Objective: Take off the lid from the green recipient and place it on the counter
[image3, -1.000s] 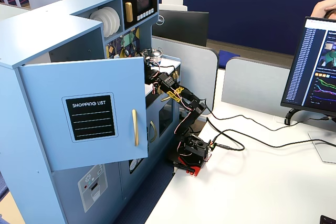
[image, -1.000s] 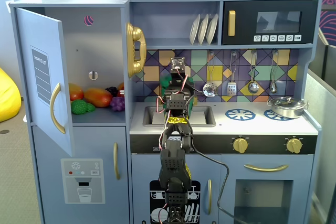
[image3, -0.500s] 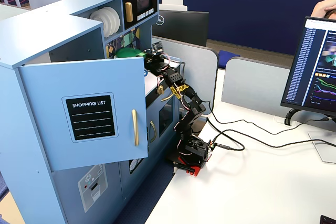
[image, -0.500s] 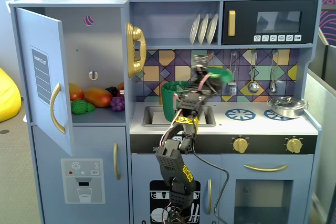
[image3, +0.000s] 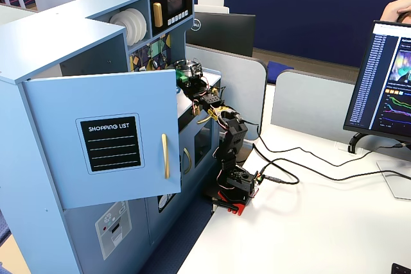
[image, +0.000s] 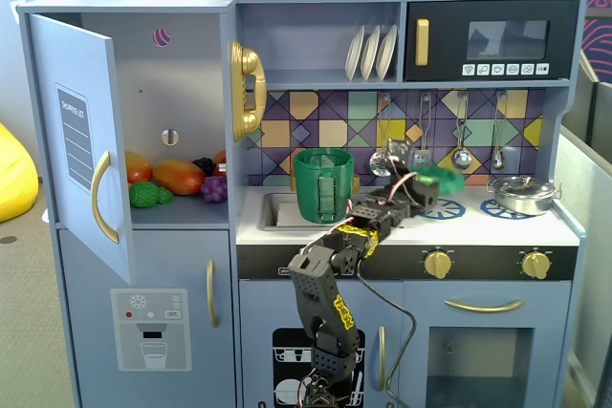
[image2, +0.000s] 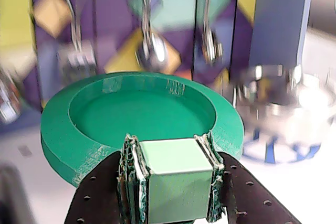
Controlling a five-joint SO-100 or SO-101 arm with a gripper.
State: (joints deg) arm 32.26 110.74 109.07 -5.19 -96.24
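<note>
While the gripper (image2: pixel 176 182) pinches the lid's (image2: pixel 105 124) knob, the counter (image: pixel 459 226) lies pale below.

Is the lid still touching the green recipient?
Apart. In a fixed view the lid, held by the gripper, sits well right of the open green recipient, with backsplash showing between them.

One fixed view faces toy kitchen head-on, mid-distance, surface (image: pixel 497 225) below lens, my arm (image: pixel 330 303) in front. Other fixed view stands off to kitchen's side, farther back, looking along its front past open door (image3: pixel 103 149). Wrist view rides behind my tool (image2: pixel 173 182), very close, facing backsplash. Both fixed views share my arm.
</note>
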